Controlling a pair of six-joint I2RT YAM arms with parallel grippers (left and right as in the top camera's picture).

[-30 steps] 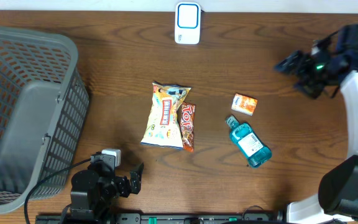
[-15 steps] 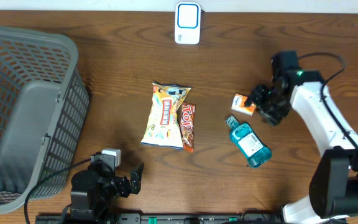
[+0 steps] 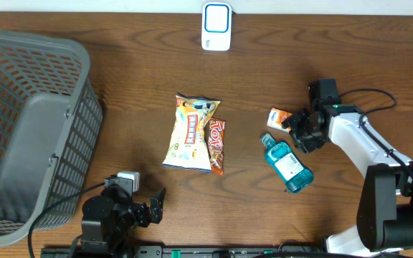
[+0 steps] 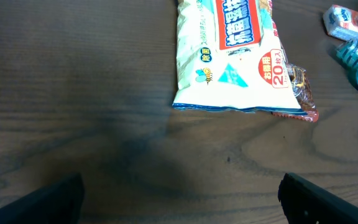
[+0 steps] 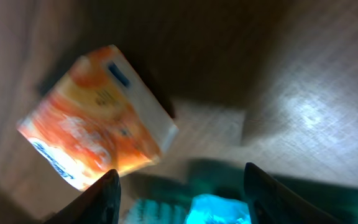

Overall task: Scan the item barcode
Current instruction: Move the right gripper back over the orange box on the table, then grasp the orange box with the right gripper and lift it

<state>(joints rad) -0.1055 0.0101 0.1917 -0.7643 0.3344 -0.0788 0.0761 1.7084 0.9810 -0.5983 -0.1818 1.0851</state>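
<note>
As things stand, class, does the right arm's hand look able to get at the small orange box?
Probably yes: the right hand is right beside the orange box, with nothing lying between them; only the blue bottle sits close by.

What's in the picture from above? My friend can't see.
A robot arm reaches toward a small orange box and a blue bottle on a table. Two snack bags lie in the middle; a grey basket stands at the left.

This looks like a shop checkout set-up: a wood-grain counter (image 3: 120,86) carries a grey plastic shopping basket (image 3: 84,143) at the left and a white-and-blue barcode scanner (image 3: 216,26) at the far edge. Packaged goods lie between: a snack bag (image 3: 191,132), a chocolate bar (image 3: 216,147), a mouthwash bottle (image 3: 287,163) and a small orange box (image 3: 278,117).
</note>
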